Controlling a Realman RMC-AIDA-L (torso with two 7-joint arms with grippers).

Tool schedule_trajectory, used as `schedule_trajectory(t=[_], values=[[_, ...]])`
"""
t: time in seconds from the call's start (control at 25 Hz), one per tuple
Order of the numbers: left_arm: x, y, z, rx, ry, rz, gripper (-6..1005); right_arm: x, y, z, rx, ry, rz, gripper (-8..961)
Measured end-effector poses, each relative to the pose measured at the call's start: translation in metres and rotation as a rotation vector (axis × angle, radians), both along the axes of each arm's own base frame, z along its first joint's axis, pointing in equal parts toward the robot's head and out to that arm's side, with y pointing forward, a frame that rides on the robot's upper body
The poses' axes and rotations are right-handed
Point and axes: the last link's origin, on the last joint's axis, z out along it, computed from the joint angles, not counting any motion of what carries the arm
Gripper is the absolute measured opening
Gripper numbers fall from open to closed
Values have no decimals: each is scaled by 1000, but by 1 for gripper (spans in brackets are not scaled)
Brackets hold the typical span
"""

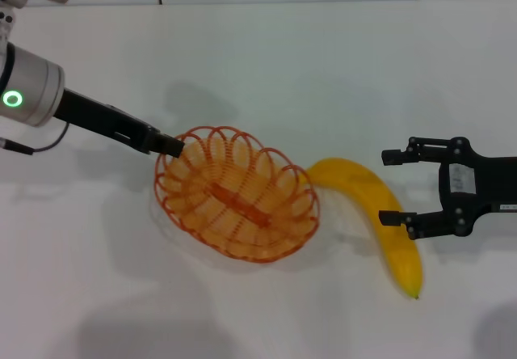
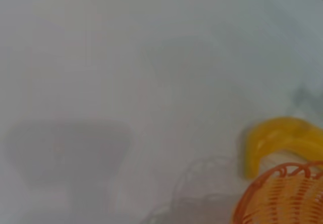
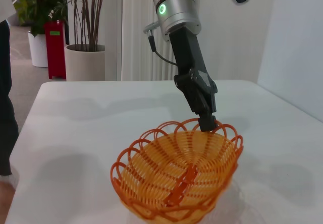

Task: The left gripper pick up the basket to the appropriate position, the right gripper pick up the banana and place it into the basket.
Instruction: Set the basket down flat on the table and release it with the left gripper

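Observation:
The orange wire basket sits mid-table, tilted, with its far-left rim raised. My left gripper reaches in from the left and is shut on that rim. The right wrist view shows the same grip, with the left gripper on the rim of the basket, which holds nothing. The yellow banana lies on the table just right of the basket, one end close to its rim. My right gripper is open at the banana's right side, and its lower fingertip overlaps the banana. The left wrist view shows part of the banana and of the basket.
The white table runs back to a pale wall. In the right wrist view, potted plants and a red object stand on the floor beyond the table's far edge.

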Motion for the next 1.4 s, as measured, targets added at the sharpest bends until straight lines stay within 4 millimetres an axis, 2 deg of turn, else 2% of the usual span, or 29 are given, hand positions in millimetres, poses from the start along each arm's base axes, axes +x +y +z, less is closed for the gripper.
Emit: schedule_trajectory(t=[0.56, 0.96, 1.4], values=[[-3, -9, -27, -40, -126, 168, 57, -2, 2, 0, 0, 0, 5, 833], [-7, -13, -27, -49, -150, 320, 61, 0, 0, -1, 1, 1, 0, 832], [-8, -19, -34, -94, -159, 404, 63, -2, 2, -1, 1, 1, 4, 831]])
